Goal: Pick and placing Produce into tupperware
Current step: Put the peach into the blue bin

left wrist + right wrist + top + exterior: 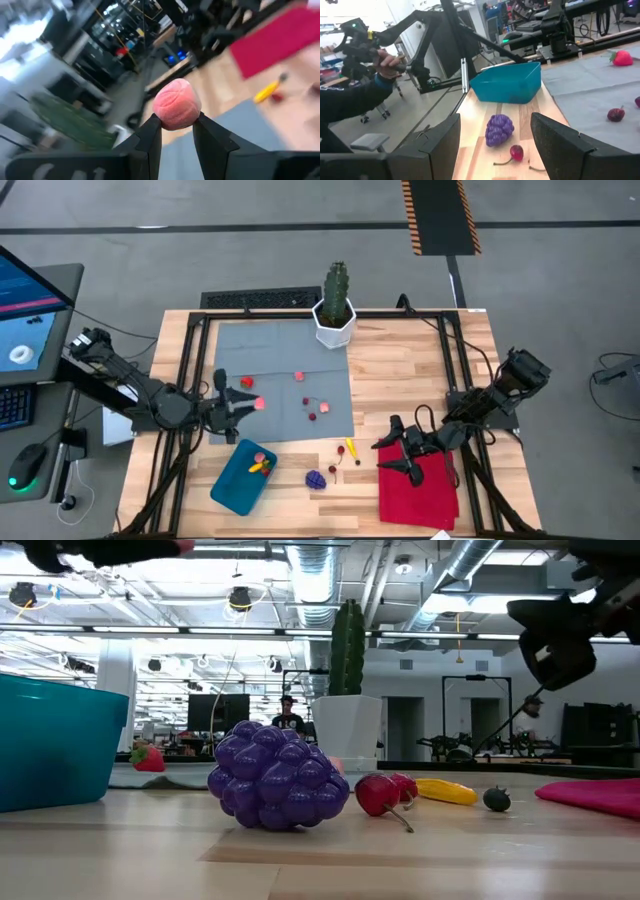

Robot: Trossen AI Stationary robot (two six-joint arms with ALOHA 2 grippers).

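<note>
The left gripper (250, 404) is clamped on a pink round fruit (177, 104), which we see pinched between its two fingers (150, 135) in the left wrist view; the arm reaches in high from the table's left edge and holds the fruit over the left part of the grey mat (285, 380). The right gripper (392, 452) hangs with its fingers apart and nothing between them, over the upper left corner of the red cloth (418, 490), its arm stretching in from the right edge. We find the teal tupperware (243, 478) near the front left corner of the table (400, 360), with a few small pieces already inside. The purple grape bunch (315, 478) lies on bare wood just right of it, a yellow piece (350, 448) and a cherry (380, 794) farther right. A strawberry (299, 376) and dark cherries (318, 408) rest on the mat. In the low view the left gripper is cut off at the top edge, and we cannot make out which pieces lie in the tupperware. A person's arm (350, 97) shows beyond the table.
</note>
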